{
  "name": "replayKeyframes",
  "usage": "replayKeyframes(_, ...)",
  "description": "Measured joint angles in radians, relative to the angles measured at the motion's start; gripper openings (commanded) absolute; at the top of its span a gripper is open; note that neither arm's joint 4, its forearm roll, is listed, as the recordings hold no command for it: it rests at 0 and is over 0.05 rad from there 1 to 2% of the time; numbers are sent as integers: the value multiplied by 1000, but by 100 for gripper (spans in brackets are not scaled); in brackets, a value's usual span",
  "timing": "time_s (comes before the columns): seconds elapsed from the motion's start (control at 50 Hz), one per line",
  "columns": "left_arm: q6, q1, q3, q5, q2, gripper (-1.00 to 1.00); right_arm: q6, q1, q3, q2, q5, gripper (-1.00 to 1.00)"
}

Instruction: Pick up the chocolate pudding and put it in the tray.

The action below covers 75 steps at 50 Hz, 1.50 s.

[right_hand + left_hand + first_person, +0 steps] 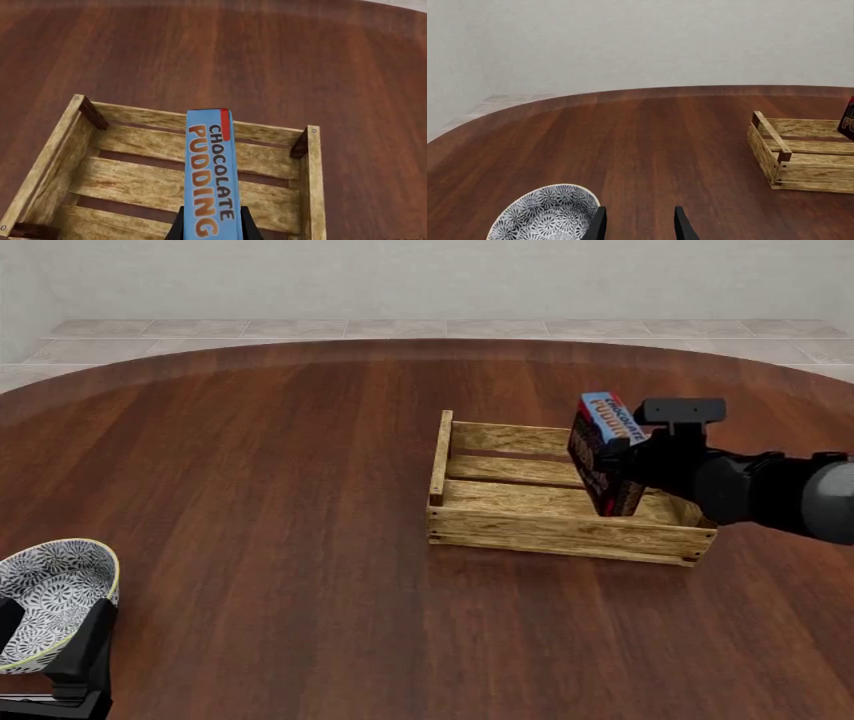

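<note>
My right gripper [625, 465] is shut on the chocolate pudding [599, 452], a small carton with a blue lettered face and dark brown side, held on edge above the right part of the tray [561, 530]. In the right wrist view the pudding [212, 175] stands between my fingertips [247, 225] over the tray's slatted floor [133, 185]. The tray is a light tan wooden crate, also seen in the left wrist view [800, 172]. My left gripper [639, 226] is open and empty, low at the near left of the table, far from the tray.
A round grey-white patterned bowl [51, 598] sits at the near left, right beside my left gripper; it also shows in the left wrist view [547, 214]. The brown wooden table [267, 470] has a curved far edge, with tiled floor and a pale wall beyond.
</note>
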Motion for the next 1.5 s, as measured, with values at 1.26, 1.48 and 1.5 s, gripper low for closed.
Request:
replayKeyframes(1.26,-5,-4,0,4,4,100,-13,-9,-25,116,-13,-100)
replayKeyframes(1.48,-7,-2,0,6,4,100,-15,-11,-28,132,-17,-100)
replayKeyframes(1.5,-7,-2,0,6,4,100,-15,-11,-28,133,-18,-100)
